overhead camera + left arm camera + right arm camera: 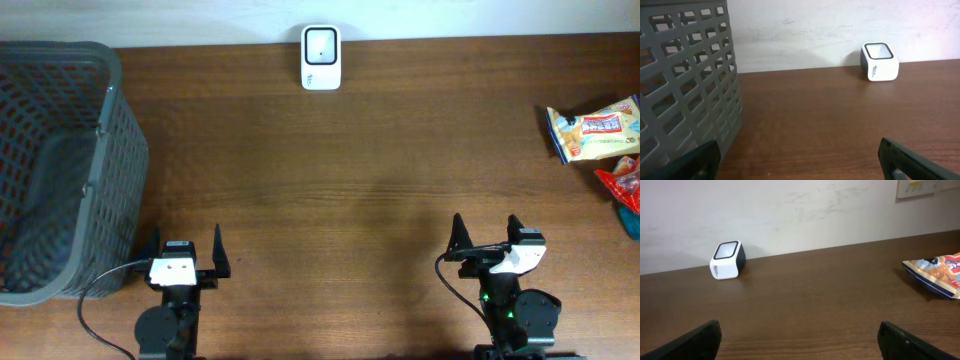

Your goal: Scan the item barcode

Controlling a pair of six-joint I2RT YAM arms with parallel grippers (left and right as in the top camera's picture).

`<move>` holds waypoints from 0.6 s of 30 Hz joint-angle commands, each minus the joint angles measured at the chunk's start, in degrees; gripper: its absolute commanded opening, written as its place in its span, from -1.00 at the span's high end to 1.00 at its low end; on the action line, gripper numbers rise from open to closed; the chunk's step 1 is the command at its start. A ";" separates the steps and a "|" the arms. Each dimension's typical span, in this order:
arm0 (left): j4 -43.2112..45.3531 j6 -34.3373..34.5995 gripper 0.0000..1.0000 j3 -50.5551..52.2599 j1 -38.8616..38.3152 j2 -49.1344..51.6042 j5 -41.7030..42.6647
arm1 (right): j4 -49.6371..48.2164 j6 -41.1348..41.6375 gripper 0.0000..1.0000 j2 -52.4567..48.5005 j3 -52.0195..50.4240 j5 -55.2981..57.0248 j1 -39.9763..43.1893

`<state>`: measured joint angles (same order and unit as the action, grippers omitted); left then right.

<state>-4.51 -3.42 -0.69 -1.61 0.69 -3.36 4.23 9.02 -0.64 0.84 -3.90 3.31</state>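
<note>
The left pincer [187, 248], just beside the basket [105, 120], and the right pincer [486, 232] both stand spread and empty at the near edge of the desk [350, 180]. The bag [595, 132] lies at the desk's right edge, a red pack [625, 185] just beside it. The scanner [321, 58] sits at the far edge, well apart from the bag.

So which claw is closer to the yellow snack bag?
Right. The right claw sits front-left of the yellow snack bag; the left claw is across the table beside the basket.
</note>
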 commanded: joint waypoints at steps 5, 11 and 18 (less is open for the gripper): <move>-0.26 0.13 -0.98 0.15 0.28 -0.39 0.61 | 0.00 -0.15 -0.97 0.44 -0.52 0.11 -0.35; -0.26 0.13 -0.98 0.15 0.28 -0.39 0.61 | 0.02 -0.15 -0.97 0.46 -0.52 0.11 -0.35; -0.24 0.13 -0.98 0.15 0.28 -0.39 0.61 | 0.09 -0.63 -0.97 0.46 -0.52 1.70 -0.31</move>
<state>-4.51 -3.42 -0.69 -1.61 0.69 -3.36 4.23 8.97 -0.64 0.84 -3.88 3.31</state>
